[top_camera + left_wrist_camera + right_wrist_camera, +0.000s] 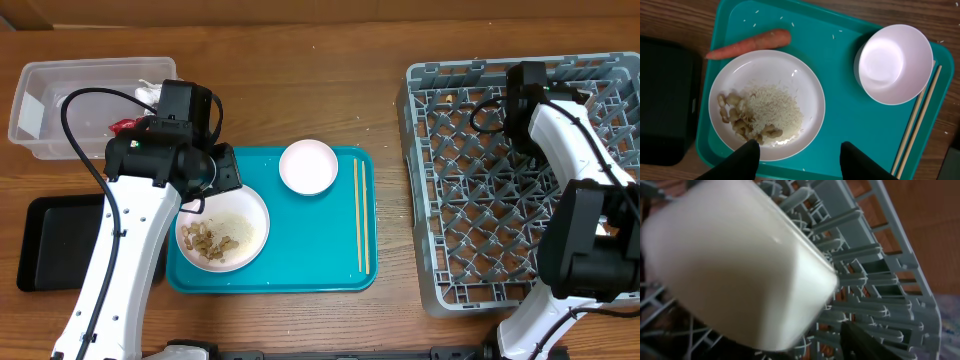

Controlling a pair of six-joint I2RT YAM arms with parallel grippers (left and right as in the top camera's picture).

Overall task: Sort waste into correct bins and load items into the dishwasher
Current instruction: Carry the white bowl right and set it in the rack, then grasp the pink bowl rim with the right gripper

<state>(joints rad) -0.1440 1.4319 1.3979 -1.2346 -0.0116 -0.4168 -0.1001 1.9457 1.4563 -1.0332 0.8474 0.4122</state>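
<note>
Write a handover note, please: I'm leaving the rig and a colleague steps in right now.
Left tool: open, empty, over the plate.
Right tool: over the rack, next to a blurred white dish; grip unclear.
Done: red wrapper and white paper are in the clear tub.
Left to do, all on the teal tray: carrot, plate with rice and scraps, bowl, chopsticks.
The black tray sits left of it.
</note>
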